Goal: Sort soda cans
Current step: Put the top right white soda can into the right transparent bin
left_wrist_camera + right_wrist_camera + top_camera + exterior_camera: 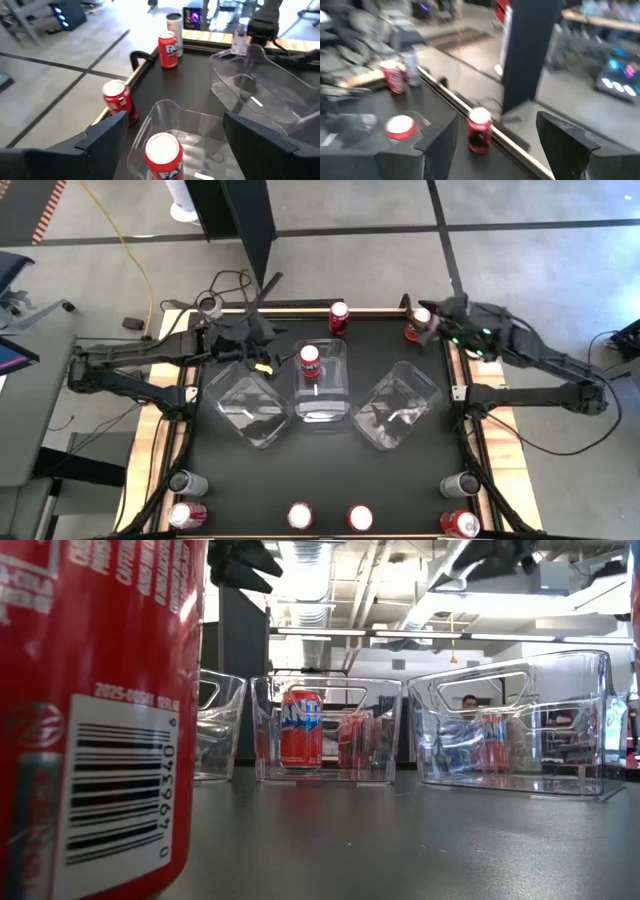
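My right gripper [428,320] fingers spread beside red can [416,326] at table edge; stray nudge topples it off.

Dark jointed arms [130,365], flat black fingers [107,135]

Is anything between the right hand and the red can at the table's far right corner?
Nothing visible. The right hand is open beside the red can, with a silver can right next to it. The nearest clear bin sits off toward the middle.
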{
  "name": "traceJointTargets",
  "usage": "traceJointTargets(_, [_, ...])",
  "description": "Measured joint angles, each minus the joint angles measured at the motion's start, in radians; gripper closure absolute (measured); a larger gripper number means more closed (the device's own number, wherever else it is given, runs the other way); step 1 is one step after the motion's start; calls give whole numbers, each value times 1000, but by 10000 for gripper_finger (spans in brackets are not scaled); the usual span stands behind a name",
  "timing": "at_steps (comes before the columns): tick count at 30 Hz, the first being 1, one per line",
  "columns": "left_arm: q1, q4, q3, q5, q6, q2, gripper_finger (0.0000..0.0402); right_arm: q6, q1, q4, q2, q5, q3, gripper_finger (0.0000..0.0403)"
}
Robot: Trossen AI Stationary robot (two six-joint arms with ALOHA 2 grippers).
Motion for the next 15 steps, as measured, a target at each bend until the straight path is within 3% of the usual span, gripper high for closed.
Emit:
traceJointTargets(8, [5, 58, -96, -125, 3, -157, 82, 70, -121, -39, 143, 3, 31, 117])
traceJointTargets(15, [8, 71, -168, -129, -48, -209, 82, 301, -253, -241, 162, 126, 63, 117])
